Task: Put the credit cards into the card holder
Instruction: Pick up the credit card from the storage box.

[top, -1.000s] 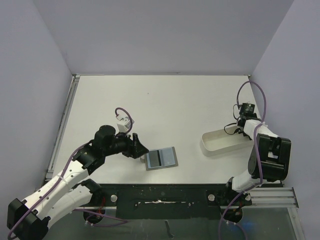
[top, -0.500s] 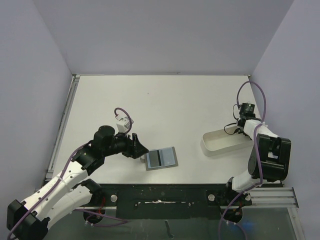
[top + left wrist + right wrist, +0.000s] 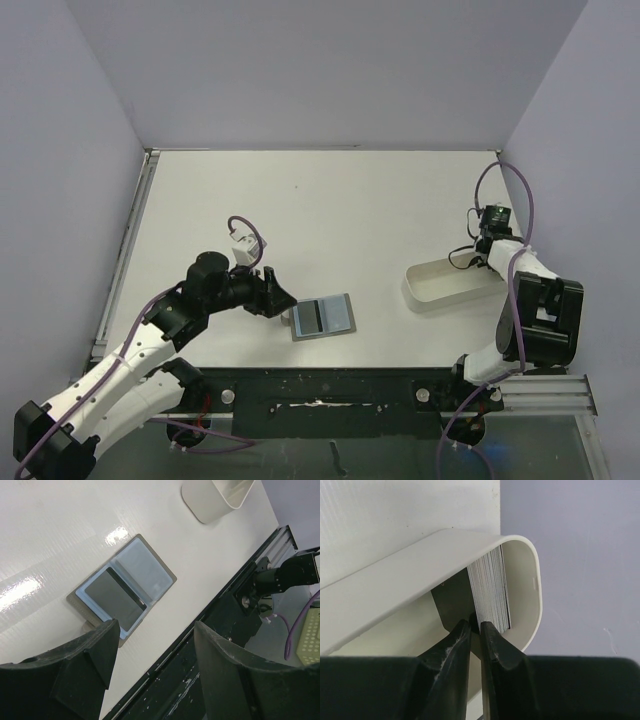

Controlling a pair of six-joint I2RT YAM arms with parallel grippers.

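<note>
A white oblong plastic tray (image 3: 395, 580) at the desk's (image 3: 330, 210) right edge holds thin credit cards (image 3: 492, 585) stacked on edge. The right claw (image 3: 475, 625) is narrowed to a slit at the front card (image 3: 451, 602), grip unclear. The open grey-olive, blue-lined card holder (image 3: 150, 562) near the front edge carries one dark card (image 3: 117, 597), and the left claw (image 3: 156, 630) beside it is partly open and empty.

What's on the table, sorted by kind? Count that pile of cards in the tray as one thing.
card holder: 1
dark card in it: 1
white tray: 1
card stack in tray: 1
Total: 4
</note>
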